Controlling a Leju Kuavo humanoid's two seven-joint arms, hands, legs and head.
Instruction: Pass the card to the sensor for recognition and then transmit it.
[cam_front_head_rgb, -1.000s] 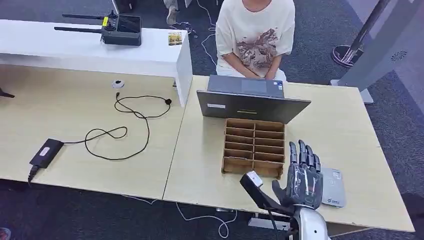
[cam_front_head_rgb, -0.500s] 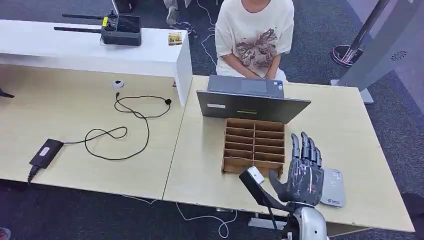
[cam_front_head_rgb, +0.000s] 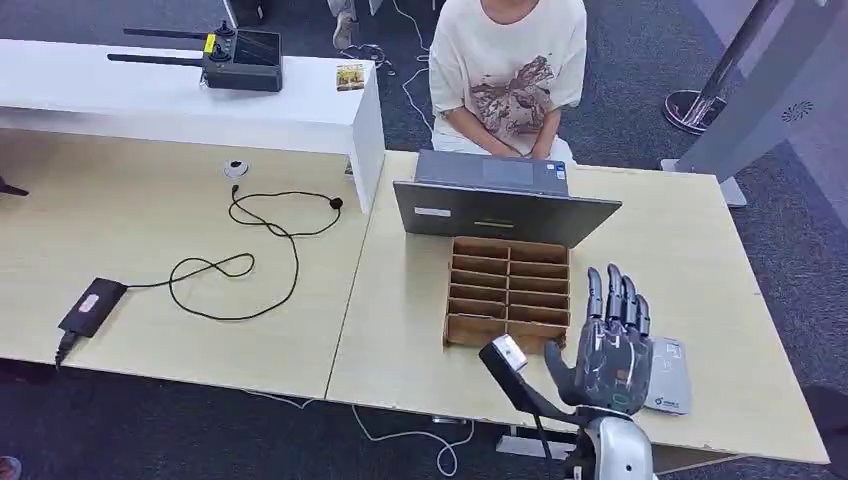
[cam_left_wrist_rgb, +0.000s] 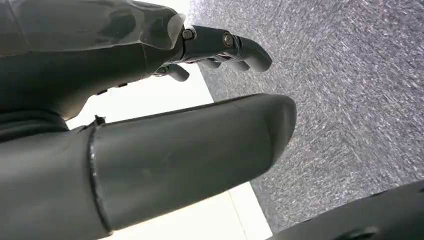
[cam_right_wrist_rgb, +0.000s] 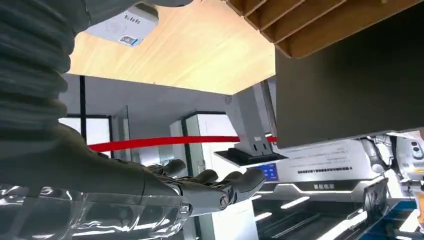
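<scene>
Right hand (cam_front_head_rgb: 610, 345) drifted slightly toward grey sensor (cam_front_head_rgb: 668, 375) since a second ago, fingers spread flat, holding nothing. Card not discernible; wooden slot box (cam_front_head_rgb: 508, 293) just ahead. Left hand (cam_left_wrist_rgb: 150, 125) empty beside bench. Pickup not started.

The table (cam_front_head_rgb: 420, 330) was pale wood, the compartment box (cam_front_head_rgb: 508, 292) brown, the laptop (cam_front_head_rgb: 500, 205) dark grey. A silver-grey sensor (cam_front_head_rgb: 668, 375) carried small blue print. The right hand (cam_front_head_rgb: 610, 345) was glossy dark grey. The person's shirt (cam_front_head_rgb: 510, 60) was cream with a reddish-brown print; the carpet (cam_front_head_rgb: 640, 60) was speckled grey.
</scene>
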